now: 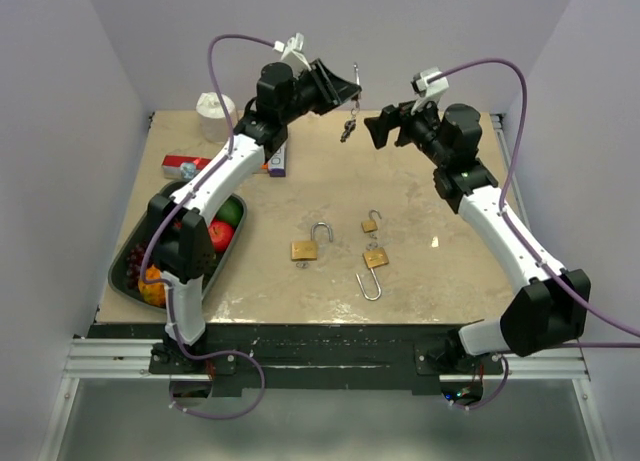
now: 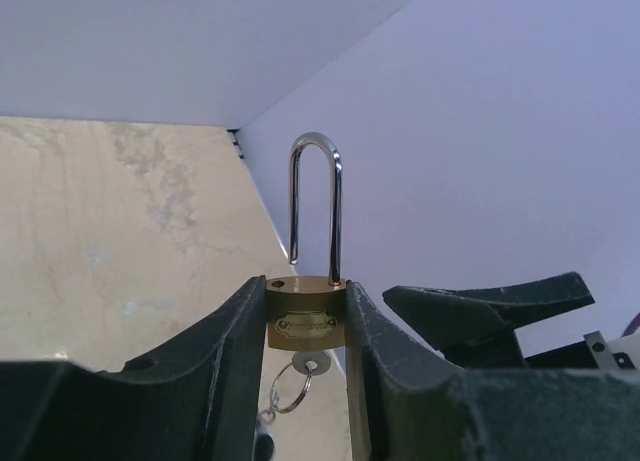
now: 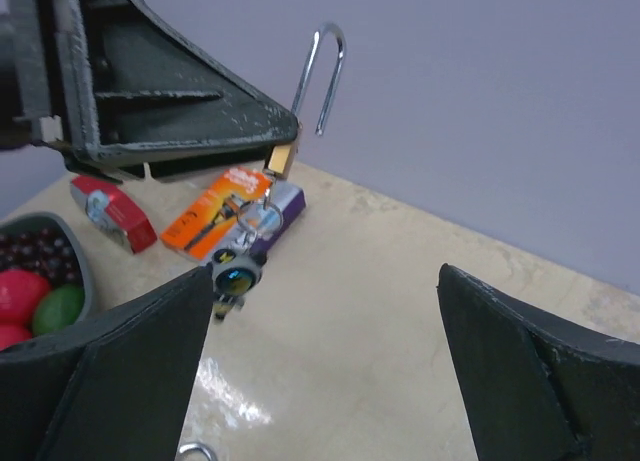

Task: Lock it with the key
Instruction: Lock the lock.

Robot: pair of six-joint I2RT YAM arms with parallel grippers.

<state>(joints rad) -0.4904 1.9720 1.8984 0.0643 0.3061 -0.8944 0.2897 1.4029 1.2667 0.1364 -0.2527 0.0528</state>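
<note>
The left gripper [image 1: 343, 87] is raised in the air above the far edge of the counter [image 1: 430, 281], about midway along it, with its jaws drawn in narrow and clamped on the brass body of the padlock [image 2: 306, 319]. The shackle [image 2: 316, 141] points upward and stands open, its free leg lifted out of the body. A key [image 2: 311, 364] sits in the keyhole on the underside, and a key ring [image 2: 288, 391] with a dark trinket hangs loosely from it. Just to the right, the right gripper [image 3: 325, 281] faces the lock with its jaws spread wide and nothing between them, close to the hanging trinket but not touching it. The step in hand looks to be taking hold of the inserted key. To do it well, the right gripper should come in level with the key's head, not with the dangling trinket below, which would swing away or twist the ring instead of the key. Its jaws should close flat on the two faces of the head, lined up with the key's axis so the wrist can turn cleanly. The left gripper should keep the body firm, since a slip would tilt the lock. The shackle's free leg will probably have to be seated in its hole for the lock to catch.
</note>
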